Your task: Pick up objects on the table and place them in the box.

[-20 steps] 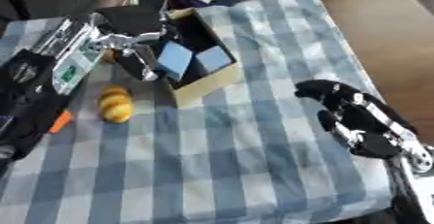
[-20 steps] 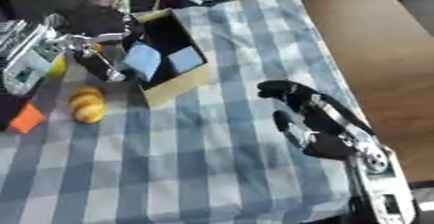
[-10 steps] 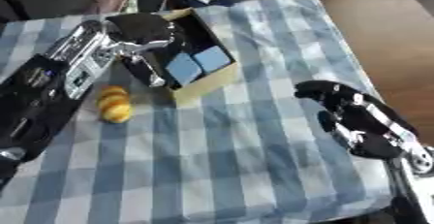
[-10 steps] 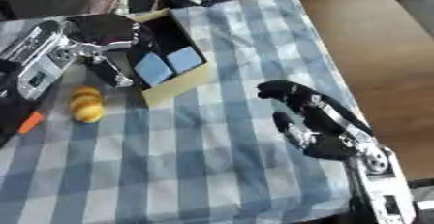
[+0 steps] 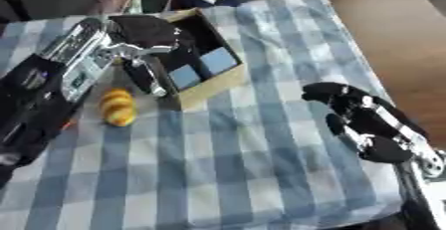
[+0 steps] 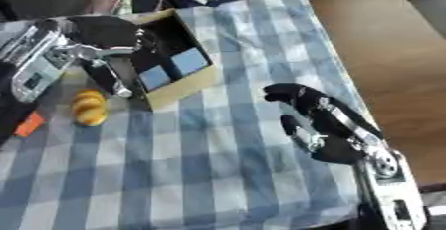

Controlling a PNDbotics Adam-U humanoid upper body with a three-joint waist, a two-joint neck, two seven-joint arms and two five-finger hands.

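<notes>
I have the checked tablecloth (image 5: 261, 164) filling most of my view, with bare wooden table (image 6: 383, 40) to the right of it. The cardboard box (image 5: 209, 82) sits left of centre on the cloth, lying askew, with two pale blue squares showing inside it.

My left hand (image 5: 144, 32) hangs over the box's far left edge, dark fingers curled downward. I cannot tell whether anything is held in it; a dark mass sits under the fingers, but I can't separate hand from object. One finger or a dark piece reaches down along the box's outer left wall.

My right hand (image 6: 318, 119) rests idle near the right edge of the cloth, fingers relaxed and spread, holding nothing, well apart from the box.

The yellow object (image 5: 118, 107) lies on the cloth just left of the box and nearer to me than my left hand. Its long axis runs roughly near to far. A small orange thing (image 6: 31, 123) shows at the left edge, partly hidden by my arm.

My judgement: the left hand is much the closer one, so the next pick means drawing it back toward me and slightly left, coming down across the object's short side.
</notes>
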